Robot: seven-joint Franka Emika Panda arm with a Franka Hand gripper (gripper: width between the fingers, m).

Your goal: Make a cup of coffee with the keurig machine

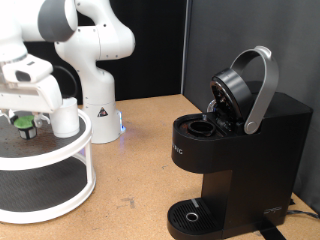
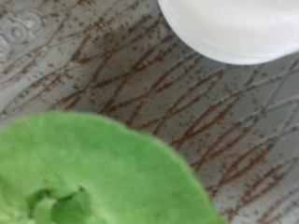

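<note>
The keurig machine (image 1: 240,150) stands at the exterior view's right with its silver-grey lid handle (image 1: 262,85) raised and the pod chamber (image 1: 200,128) open. The white cup (image 1: 64,117) stands on the top tier of a round white shelf (image 1: 60,150) at the left. A small dark pod with a green lid (image 1: 22,123) sits beside the cup. My gripper (image 1: 22,112) hangs directly over the pod, very close to it. In the wrist view the green lid (image 2: 93,168) fills the lower left of the frame and the cup's edge (image 2: 234,28) shows; my fingers are not visible there.
The white robot arm base (image 1: 98,105) stands behind the shelf. The shelf has a lower tier with a dark mat (image 1: 35,185). The wooden tabletop (image 1: 140,170) lies between shelf and machine. The machine's round drip base (image 1: 192,215) is bare.
</note>
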